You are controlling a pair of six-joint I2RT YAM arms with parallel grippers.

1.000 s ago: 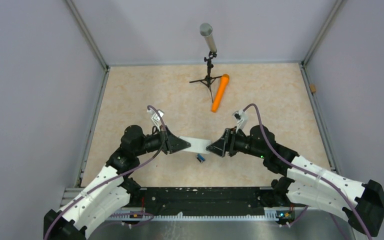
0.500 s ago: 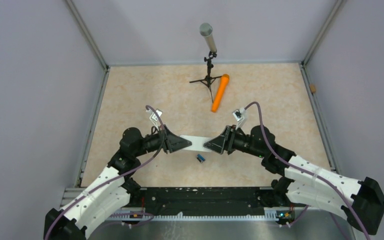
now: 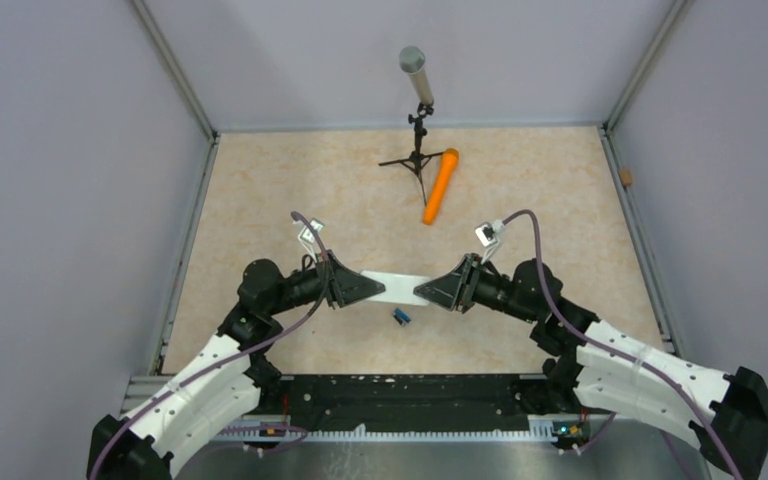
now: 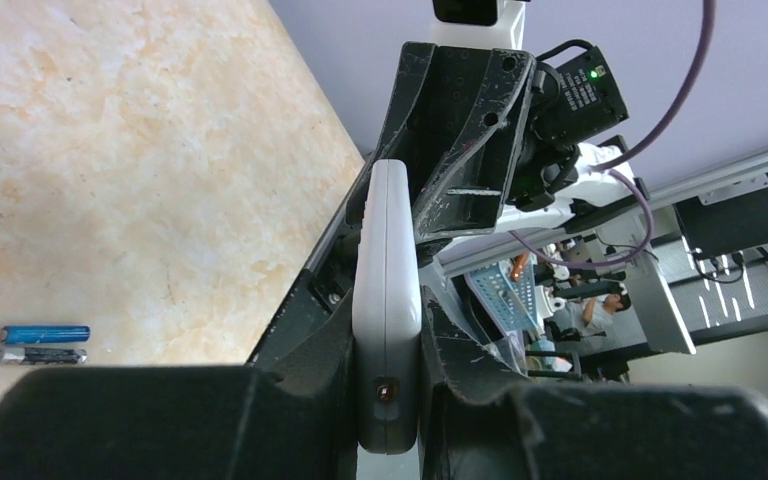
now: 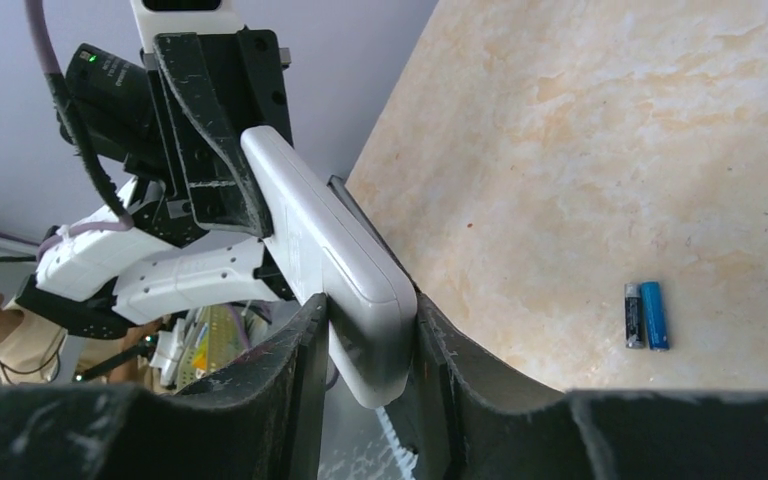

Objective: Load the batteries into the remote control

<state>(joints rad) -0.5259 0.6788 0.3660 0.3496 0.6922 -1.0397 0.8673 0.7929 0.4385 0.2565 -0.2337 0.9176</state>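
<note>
Batteries (image 3: 401, 317): two tiny cylinders, one bright blue and one dark, lying side by side and touching on the beige table (image 3: 260, 190), just nearer the arm bases than the remote.
Remote control (image 3: 400, 288): a slim white oblong with rounded corners, bridging the gap between the two grippers at the table's middle. The wrist views show it edge on, plain white, with one small dark dot on the end nearest the left wrist camera.
Hard to see: black fingers cover both ends of the remote. No view shows its buttons or screen, and I cannot tell whether its battery cover is on or off.
Left gripper (image 3: 365, 289): clamped on the remote's left end, one finger pressed against each flat face.
Right gripper (image 3: 430, 292): part open around the right end.
Arms: both bend at the elbow and reach inward, with the grippers pointing straight at each other.
Farther back: a long orange cylinder (image 3: 440, 185) lies on the table just beside a grey microphone (image 3: 415, 72) on a black tripod.
</note>
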